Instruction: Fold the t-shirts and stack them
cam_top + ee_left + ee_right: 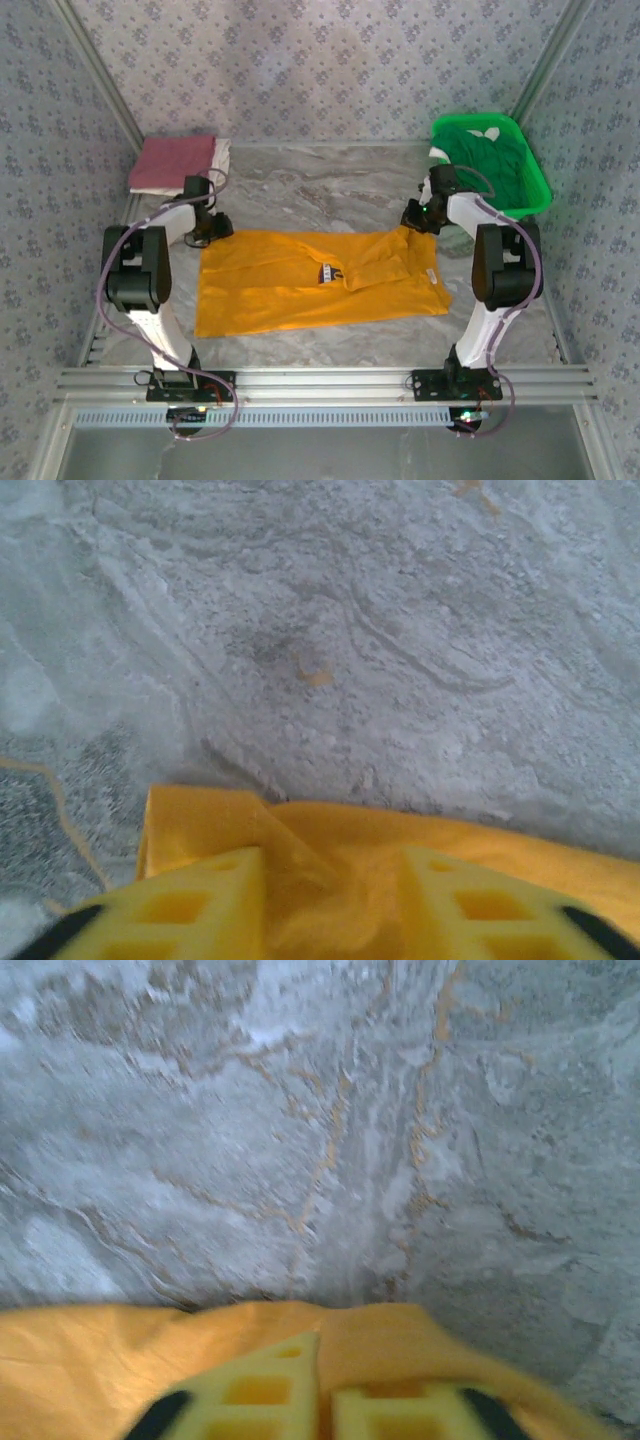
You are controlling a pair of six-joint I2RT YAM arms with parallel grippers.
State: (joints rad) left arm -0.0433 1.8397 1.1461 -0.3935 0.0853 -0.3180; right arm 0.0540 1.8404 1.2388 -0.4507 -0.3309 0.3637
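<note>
- Grey marbled table (300, 180) enclosed by walls (320, 60) papered in a small blue floral pattern.
- An orange-yellow t-shirt (280, 290) lies spread flat mid-table, its dark chest print (327, 272) near the middle.
- The left gripper (213, 230) sits at the shirt's far left corner. Its yellow fingers (215, 890) are still apart, closing on the bunched orange cloth between them.
- The right gripper (415, 218) sits at the shirt's far right corner. Its fingers (270, 1380) are closed together. The wrist view is blurred, but a thin fold of the shirt appears caught between them.
- A folded dusty red t-shirt (172, 163) rests on a white t-shirt (222, 155) in the far left corner.
- A bright green basket (535, 190) in the far right corner holds a green t-shirt (485, 160).
</note>
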